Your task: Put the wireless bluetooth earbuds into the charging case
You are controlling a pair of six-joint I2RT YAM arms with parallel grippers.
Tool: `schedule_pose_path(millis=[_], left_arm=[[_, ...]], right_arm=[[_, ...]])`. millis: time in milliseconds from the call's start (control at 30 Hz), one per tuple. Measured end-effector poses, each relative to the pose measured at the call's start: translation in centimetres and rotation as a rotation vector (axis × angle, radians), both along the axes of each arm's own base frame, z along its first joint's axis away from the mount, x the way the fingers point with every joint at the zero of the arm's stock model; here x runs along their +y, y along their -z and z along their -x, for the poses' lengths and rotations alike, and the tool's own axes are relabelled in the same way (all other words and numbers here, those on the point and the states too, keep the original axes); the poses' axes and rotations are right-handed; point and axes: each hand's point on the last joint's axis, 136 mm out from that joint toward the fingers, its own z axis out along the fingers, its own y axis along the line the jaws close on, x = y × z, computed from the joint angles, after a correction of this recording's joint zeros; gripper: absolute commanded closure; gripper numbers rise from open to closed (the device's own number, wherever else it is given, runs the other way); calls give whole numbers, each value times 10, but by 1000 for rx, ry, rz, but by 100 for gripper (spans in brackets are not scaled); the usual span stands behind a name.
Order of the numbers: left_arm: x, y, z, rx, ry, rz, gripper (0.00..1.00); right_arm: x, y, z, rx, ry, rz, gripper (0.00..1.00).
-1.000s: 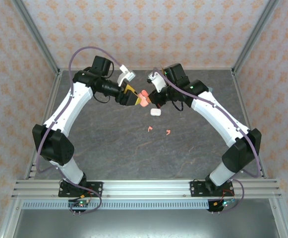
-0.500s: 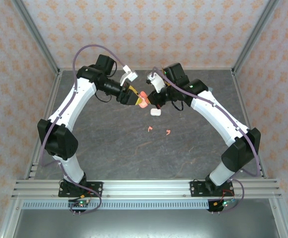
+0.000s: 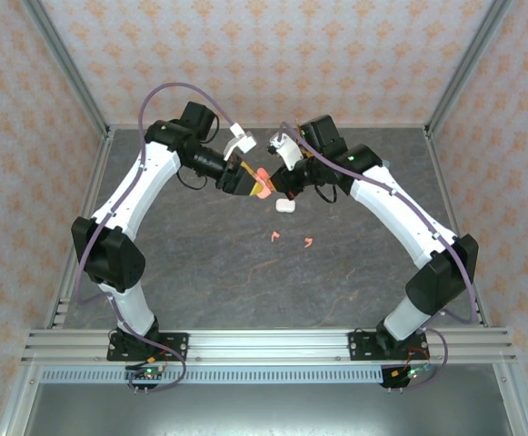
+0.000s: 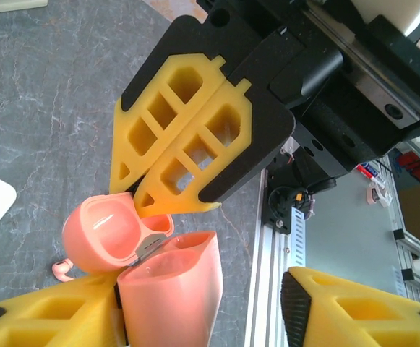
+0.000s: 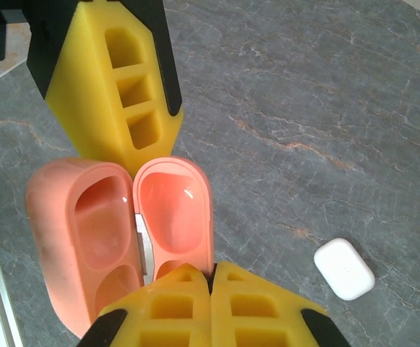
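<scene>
pink case (image 3: 262, 183) hangs open near the middle of the far edge of the table (image 3: 200, 272), left gripper (image 4: 202, 296) jaws apart around its body (one pad bare), right gripper (image 5: 210, 271) pressed together, tips at the lid (image 5: 172, 217). it could tip or drop if the jaws close crooked. right wrist view shows empty wells (image 5: 97, 210); the top view shows earbuds (image 3: 274, 236) loose toward the centre.

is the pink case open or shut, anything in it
Open and empty: the pink case has its lid swung back, with nothing inside either half.
</scene>
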Motion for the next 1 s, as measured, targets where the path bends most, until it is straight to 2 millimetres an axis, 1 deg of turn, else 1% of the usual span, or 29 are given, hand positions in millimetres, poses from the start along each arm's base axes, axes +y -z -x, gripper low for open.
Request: schedule_pose_path(millis=[200,500,733,800,933,967,1000], left_arm=[[-1,2,-1,9,4,-3,47],[-5,8,-1,29,14,-14,56],[-6,11,-2,36,11,-24,71],[-5,12,-2,40,9,-28,78],[-5,13,-3,41,6,-31,97],[-5,13,-3,37,8,-32,100],[-5,13,-3,37,6,-33,100]], right_arm=[[0,1,1,6,-2,0,100],[-1,2,2,14,-3,2,100],[0,1,3,17,-7,-2,100],[-1,1,3,17,-6,-1,100],[-3,2,1,16,1,2,100],[-3,2,1,14,3,3,100],[-3,2,0,13,6,5,98]])
